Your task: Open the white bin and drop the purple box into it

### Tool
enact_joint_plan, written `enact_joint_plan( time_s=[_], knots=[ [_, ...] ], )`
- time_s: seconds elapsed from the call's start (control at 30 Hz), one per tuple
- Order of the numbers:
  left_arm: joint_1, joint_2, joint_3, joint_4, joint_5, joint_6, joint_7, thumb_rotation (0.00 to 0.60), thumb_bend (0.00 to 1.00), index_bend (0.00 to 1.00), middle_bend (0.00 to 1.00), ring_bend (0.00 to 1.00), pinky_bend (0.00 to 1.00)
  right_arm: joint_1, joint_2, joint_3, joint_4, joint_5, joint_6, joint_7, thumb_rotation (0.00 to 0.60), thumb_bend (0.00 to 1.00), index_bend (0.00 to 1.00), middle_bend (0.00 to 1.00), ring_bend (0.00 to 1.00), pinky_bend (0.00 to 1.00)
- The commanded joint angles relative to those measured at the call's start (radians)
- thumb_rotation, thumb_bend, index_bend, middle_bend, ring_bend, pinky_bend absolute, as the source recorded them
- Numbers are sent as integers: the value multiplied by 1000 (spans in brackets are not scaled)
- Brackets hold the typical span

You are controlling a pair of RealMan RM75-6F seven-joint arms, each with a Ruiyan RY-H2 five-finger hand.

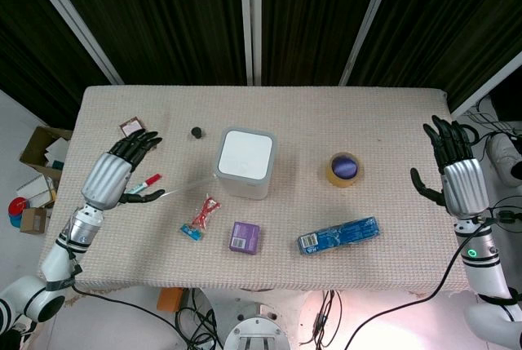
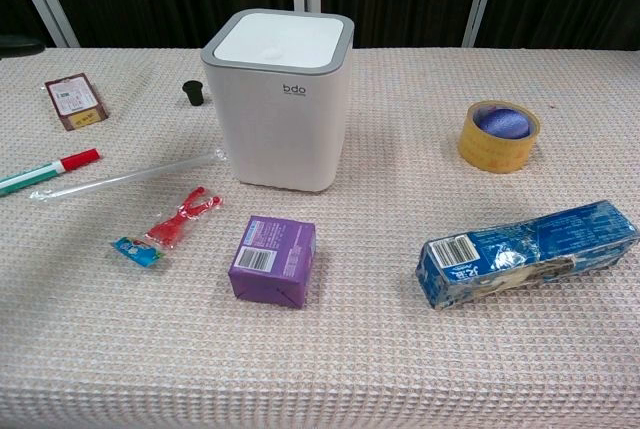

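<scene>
while both hands show fully only in the head view, the chest view gives the closer look at the things on the table (image 1: 391, 121). the left hand (image 1: 114, 177) hovers at the table's left side with fingers spread and nothing in them, high above a marker (image 1: 145, 182) and a clear straw (image 2: 125, 176). the right hand (image 1: 455, 172) hangs at the far right edge, fingers apart and empty too. the bin (image 2: 279, 99) stands near the middle with its lid down; only the chest view shows the "bdo" lettering on its front. the box (image 2: 272, 260) lies just in front of the bin, apart from it, with its barcode visible in the chest view. a red wrapper (image 2: 172, 226) lies left of the box, a blue packet (image 2: 527, 252) to its right, and a tape roll (image 2: 498, 135) right of the bin. a small card (image 2: 74, 100) and a black cap (image 2: 193, 93) sit toward the back left.
</scene>
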Motion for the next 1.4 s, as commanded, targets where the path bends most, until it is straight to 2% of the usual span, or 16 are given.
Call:
enact_joint_plan(
  time_s=[0.03, 0.3, 0.53, 0.77, 1.0, 1.4],
  knots=[
    [-2, -1, 2, 1, -2, 1, 1, 431, 145, 120, 99, 64, 210, 0, 0, -1, 2, 2, 2, 2, 600, 349, 0, 0, 0, 0],
    [-8, 2, 14, -14, 6, 7, 13, 431, 146, 120, 99, 64, 211, -3, 3, -8, 5, 10, 9, 6, 600, 349, 0, 0, 0, 0],
    [-36, 12, 23, -86, 55, 3, 82, 430, 147, 120, 108, 64, 210, -32, 13, -7, 11, 30, 45, 22, 600, 354, 0, 0, 0, 0],
    [-123, -22, 21, -144, 41, -143, 210, 432, 147, 120, 133, 63, 210, -103, 1, -28, 86, 84, 75, 109, 600, 352, 0, 0, 0, 0],
    [-189, -103, -12, -106, -28, -228, 268, 425, 147, 120, 143, 63, 210, -130, -13, -27, 159, 111, 78, 184, 600, 353, 0, 0, 0, 0],
    [-222, -166, 6, -68, -45, -252, 326, 426, 147, 120, 176, 62, 210, -127, -9, -10, 178, 113, 80, 211, 600, 354, 0, 0, 0, 0]
  ],
)
